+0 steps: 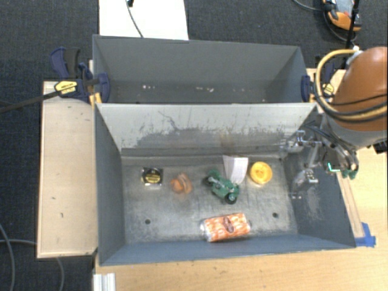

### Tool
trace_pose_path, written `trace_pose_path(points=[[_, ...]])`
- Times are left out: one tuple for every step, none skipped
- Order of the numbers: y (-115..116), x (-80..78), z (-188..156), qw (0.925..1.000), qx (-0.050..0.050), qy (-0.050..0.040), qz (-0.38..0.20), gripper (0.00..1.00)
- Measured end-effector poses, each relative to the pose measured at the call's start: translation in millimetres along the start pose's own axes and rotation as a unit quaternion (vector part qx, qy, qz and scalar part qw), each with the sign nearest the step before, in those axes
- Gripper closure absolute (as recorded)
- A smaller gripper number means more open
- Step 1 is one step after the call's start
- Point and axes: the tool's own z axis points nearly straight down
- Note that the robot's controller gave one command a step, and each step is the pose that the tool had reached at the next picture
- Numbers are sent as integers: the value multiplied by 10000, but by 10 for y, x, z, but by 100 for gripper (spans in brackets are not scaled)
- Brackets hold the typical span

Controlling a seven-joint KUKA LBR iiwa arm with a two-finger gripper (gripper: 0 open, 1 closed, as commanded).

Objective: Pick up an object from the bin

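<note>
Grey metal bin (pixel 200 126) has six small loose things on its floor, spread out and not heaped. The arm's orange cover (pixel 364 83) sits over the right rim, and the gripper (pixel 303 179) is low at the bin's right end, over bare floor by the foot of the sloped right wall. Gripper state: cannot tell whether apart or together, since its metal parts blend into the grey behind them. It is not over any of the things and is apart from all six. Nearest candidate is a yellow round piece (pixel 260 173), to the gripper's left near the back of the floor, with a gap of bare floor between them. Just left of it is a white cup-like piece (pixel 235 167), close beside the yellow one; can't tell if they touch. A green toy-like thing (pixel 222 188) with dark round parts lies against the white piece's lower left. Further left is a brownish-orange lump (pixel 180 185), then a small black-and-yellow tape-measure-like thing (pixel 151 176), leftmost, with the two apart. An orange patterned packet (pixel 225 227) lies flat by the front wall, below the green thing and well apart from the gripper.
</note>
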Motion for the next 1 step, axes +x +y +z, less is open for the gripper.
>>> trace_pose_path(points=[[3,-15,-36,10000,6,-38,-14,0]])
